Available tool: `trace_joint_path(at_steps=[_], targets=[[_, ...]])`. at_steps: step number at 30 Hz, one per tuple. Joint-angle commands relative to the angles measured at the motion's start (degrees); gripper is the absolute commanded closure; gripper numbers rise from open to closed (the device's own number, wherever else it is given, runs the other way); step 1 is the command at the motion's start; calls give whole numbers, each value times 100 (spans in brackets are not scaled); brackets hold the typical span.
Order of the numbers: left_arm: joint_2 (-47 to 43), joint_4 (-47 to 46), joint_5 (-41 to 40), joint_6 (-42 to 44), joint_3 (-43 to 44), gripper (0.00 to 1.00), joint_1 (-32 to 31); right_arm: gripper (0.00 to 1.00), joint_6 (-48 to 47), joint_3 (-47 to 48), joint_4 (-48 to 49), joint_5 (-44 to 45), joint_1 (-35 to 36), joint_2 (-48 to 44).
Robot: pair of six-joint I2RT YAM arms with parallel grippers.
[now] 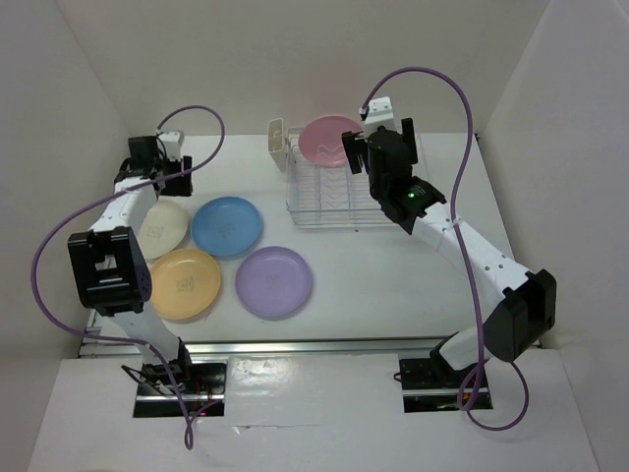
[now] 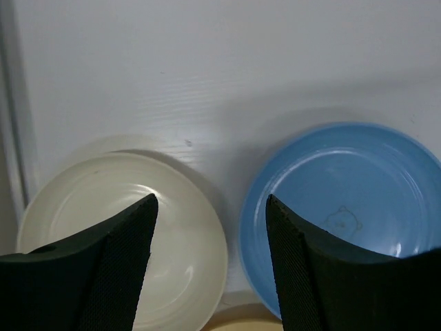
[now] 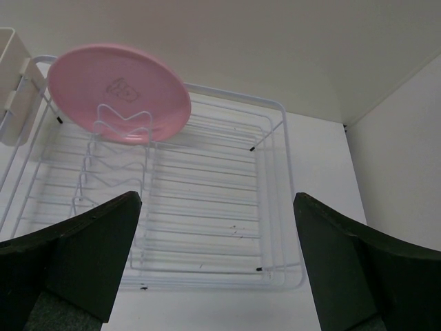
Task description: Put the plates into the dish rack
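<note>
Prongs (image 3: pixel 120 117) of the dish rack (image 3: pixel 207 181) prop the pink plate (image 3: pixel 117 79) on edge beneath my open, empty right gripper (image 3: pixel 217 196), while my left gripper (image 2: pixel 210 203), also open, hovers over the flat cream plate (image 2: pixel 83 200) and blue plate (image 2: pixel 358 179), probably to pick one.

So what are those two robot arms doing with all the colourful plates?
They are loading plates into the dish rack. The pink plate already stands on edge in the rack, and the right tool hangs open above it, holding nothing. The left tool is open too, above the cream-white plate and the blue plate. Those two, plus the orange-yellow plate and the purple plate, lie flat on the table, not yet loaded.
</note>
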State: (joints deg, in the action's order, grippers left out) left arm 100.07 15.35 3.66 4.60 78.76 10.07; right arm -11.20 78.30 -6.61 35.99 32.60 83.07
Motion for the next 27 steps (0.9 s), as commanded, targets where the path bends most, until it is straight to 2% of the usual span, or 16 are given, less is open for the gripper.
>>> trace_joint_path(at_steps=[1,6,9,17,27], targets=[[414,642,1320,469,254,29,-224,0,48,45,240,-66,10,-54],[969,943,2250,603,860,31,-163,0,109,-61,178,-66,10,-220],[1390,1249,2096,735,1201,31,-163,0,162,-61,125,-5,10,-221],[1753,1110,1349,867,1308,31,-163,0,224,-61,20,-4,10,-221],[2332,1163,1594,814,1493,31,-110,0,224,106,-33,-118,10,-63]])
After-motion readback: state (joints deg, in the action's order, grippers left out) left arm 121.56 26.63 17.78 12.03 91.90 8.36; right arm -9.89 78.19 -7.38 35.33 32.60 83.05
